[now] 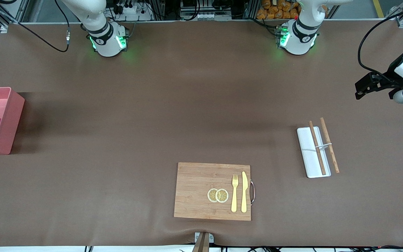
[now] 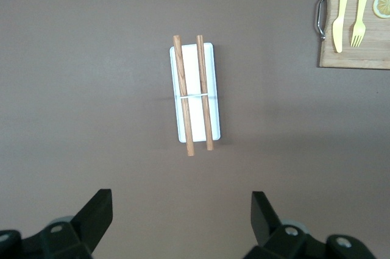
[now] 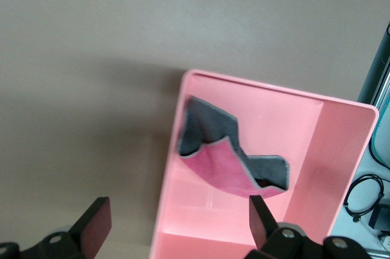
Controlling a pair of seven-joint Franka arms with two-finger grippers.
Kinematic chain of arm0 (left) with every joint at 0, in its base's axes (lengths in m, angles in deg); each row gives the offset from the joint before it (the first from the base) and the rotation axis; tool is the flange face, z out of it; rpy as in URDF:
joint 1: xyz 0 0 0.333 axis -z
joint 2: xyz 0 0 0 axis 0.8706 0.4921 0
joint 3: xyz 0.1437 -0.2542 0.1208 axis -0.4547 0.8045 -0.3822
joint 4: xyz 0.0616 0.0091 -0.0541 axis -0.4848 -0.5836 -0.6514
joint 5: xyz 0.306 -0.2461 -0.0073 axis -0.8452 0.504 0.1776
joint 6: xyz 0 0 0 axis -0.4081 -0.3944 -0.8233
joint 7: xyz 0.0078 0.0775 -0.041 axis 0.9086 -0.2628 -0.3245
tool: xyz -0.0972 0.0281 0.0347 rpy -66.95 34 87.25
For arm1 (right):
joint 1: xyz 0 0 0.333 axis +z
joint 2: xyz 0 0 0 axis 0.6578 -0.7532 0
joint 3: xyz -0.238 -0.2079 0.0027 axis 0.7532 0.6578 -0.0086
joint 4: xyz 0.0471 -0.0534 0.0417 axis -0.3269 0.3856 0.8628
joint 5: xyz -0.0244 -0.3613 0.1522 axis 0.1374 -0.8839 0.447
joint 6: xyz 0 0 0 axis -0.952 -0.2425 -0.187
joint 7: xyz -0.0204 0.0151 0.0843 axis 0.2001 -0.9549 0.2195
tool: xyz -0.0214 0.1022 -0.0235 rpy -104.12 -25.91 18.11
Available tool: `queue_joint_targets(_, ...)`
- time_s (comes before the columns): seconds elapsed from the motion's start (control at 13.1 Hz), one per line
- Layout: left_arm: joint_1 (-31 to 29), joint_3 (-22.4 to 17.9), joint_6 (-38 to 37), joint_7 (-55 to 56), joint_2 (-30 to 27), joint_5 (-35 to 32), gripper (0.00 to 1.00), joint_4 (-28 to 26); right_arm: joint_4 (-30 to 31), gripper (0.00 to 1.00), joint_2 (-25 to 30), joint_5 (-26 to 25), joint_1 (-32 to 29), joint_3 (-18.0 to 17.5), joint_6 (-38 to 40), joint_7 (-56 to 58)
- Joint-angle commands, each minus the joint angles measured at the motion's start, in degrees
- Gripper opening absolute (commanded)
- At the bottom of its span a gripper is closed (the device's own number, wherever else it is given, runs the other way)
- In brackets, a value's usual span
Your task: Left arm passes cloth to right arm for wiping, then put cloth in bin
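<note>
Left gripper (image 2: 181,222): fingers spread wide, empty, over bare table near the white tray (image 2: 196,93).
Right gripper (image 3: 175,222): fingers wide apart, empty, above the bin's (image 3: 341,149) edge.
Cloth (image 3: 228,161): crumpled inside the bin, grey side partly up.
Bin: right arm's end of the table.
Table (image 1: 152,115): brown matte cover.
Cutting board (image 1: 201,196): nearest the front camera.

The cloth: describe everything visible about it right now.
The cloth is small and soft, magenta-red on one face and dark grey on the other, with a thin pale stitched edge. It lies crumpled and folded inside the pink bin, draped against one wall so both faces show. Only the bin touches it. The right gripper hangs open above the bin, holding nothing.
</note>
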Motion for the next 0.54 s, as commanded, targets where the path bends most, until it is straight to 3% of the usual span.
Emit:
queue_joint_targets(0.0, 0.27, -0.09, -2.71, -0.3, -0.86, 2.04, 1.0, 1.09, 1.94, 1.0, 4.87, 0.54, 5.18, 0.13, 5.12, -8.43)
queue_joint_targets(0.46, 0.27, -0.09, -4.3, 0.14, -0.33, 1.51, 1.0, 1.62, 2.47, 1.0, 8.57, 0.72, 19.24, -0.04, 13.13, -30.06)
